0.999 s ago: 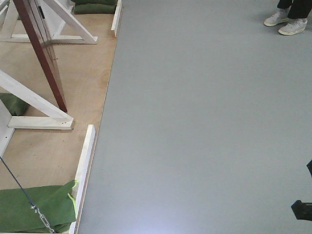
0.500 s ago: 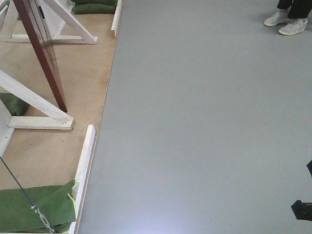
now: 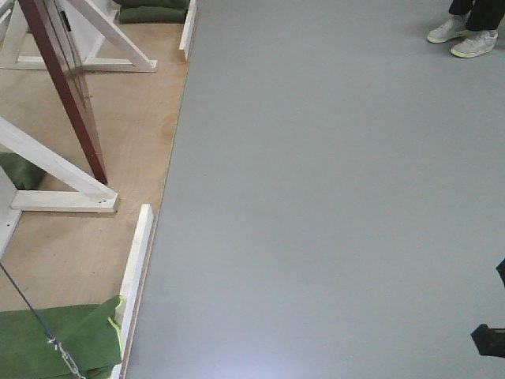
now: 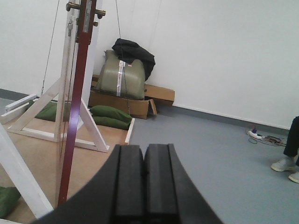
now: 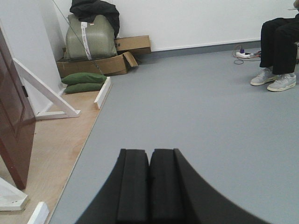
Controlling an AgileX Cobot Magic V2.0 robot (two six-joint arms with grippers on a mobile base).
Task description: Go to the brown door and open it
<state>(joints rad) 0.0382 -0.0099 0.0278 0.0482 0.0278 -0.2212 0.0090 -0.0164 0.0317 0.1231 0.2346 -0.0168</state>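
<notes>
Left claw [image 4: 144, 184] pressed closed and empty, right claw [image 5: 149, 186] likewise, brown door [image 4: 74, 116] standing left of both

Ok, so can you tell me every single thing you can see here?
brown door: one, dark brown, standing on the platform, left
platform: one, light wood, left side
white beams: several, slanted, propping the door's frame
sandbags: at least four, green, on the platform's edges
cardboard boxes: at least two, brown, by the back wall
big bag: one, olive, on top of the boxes
jacket: one, black, on top of the big bag
power strip: one, white, on the floor by the wall
person: one, black trousers, pale grey shoes, far right
floor: grey, across the room
left pincer: one, black, shut
right pincer: one, black, shut
</notes>
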